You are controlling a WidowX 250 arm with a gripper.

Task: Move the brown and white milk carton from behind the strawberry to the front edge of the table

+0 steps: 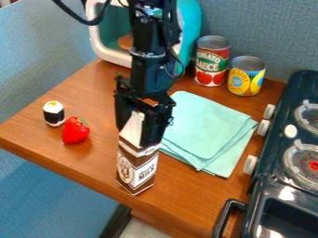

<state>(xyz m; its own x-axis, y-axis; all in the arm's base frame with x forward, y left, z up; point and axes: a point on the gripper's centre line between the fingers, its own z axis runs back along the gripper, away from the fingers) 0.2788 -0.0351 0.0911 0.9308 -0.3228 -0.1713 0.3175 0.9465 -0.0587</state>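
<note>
On the left, a little black and white roll (53,114) stands on the brown table (68,162). Just beside it is a red strawberry (75,130), with its green end toward the back. Behind them is a blue-green and white toy oven (191,25). The top of the view cuts it off, and my black arm (146,60) hides its middle. A round brown thing (125,42) is inside, but I can't make out what it is.

Next is the brown and white carton (135,165), near the front edge of the table. My gripper (136,132) is squeezing its top, with one finger on each side. My fingers hide part of the white top. The carton is upright: its long side runs up and down, its pointy top is up at me and its flat bottom is down. I can't tell if the bottom touches the table.

To the right of the carton is a folded green cloth (208,123), and I hide a bit of its left side. Behind it stand a red can (212,62) and a yellow can (247,76), close together. Far right is a black stove (282,118), cut off by the view's side.
</note>
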